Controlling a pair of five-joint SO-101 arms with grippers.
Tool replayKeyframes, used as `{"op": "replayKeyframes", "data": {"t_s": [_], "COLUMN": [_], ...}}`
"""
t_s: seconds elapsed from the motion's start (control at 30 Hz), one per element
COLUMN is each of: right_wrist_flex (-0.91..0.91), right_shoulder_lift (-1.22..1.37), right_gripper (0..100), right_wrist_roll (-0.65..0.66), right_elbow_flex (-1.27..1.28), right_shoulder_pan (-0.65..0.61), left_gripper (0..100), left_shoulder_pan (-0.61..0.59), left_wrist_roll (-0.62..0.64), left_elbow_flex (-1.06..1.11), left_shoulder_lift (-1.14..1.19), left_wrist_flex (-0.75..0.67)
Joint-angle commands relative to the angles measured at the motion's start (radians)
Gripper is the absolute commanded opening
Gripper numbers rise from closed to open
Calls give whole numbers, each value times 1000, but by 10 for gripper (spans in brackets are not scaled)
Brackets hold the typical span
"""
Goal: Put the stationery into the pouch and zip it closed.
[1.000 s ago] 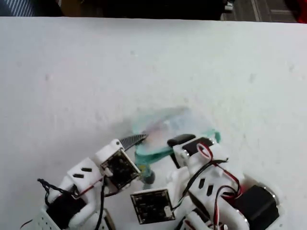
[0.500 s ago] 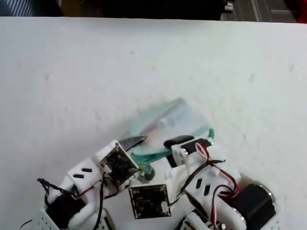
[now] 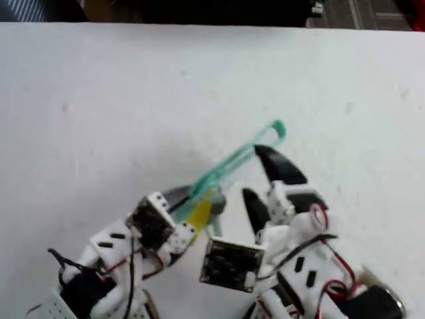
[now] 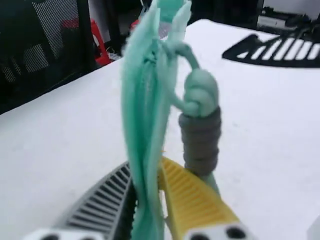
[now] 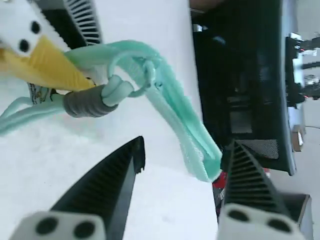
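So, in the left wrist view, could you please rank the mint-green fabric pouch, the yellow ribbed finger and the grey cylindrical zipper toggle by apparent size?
1. mint-green fabric pouch
2. yellow ribbed finger, only slightly ahead; it is nearest the camera, so this place is unsure
3. grey cylindrical zipper toggle

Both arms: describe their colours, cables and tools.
Left arm: white shell, black motor, red and black cables. The left tool has one yellow ribbed finger and one grey. Right arm: white shell, red, black and white cables. The right tool has two black ribbed fingers.
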Motion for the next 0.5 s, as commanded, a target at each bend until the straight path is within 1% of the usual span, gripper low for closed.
{"op": "replayKeyframes", "data": {"t_s": [0.0,0.2,0.37,0.47], "right_wrist_flex": [-25,-30,-87,-85], "right_shoulder_lift": [-13,-21,-33,-90], "right_gripper": [224,224,225,224], "right_wrist_roll": [-9,-12,-155,-143], "right_elbow_flex": [-37,-23,-20,12], "right_shoulder_pan": [36,39,39,38], "left_gripper": [22,21,21,21], "left_shoulder_pan": [28,22,22,22], "left_wrist_roll": [28,23,23,23], "left_elbow_flex": [-57,74,83,77], "left_shoulder_lift": [-15,-16,-19,-19], "left_wrist_flex": [-89,-218,-210,-180]}}
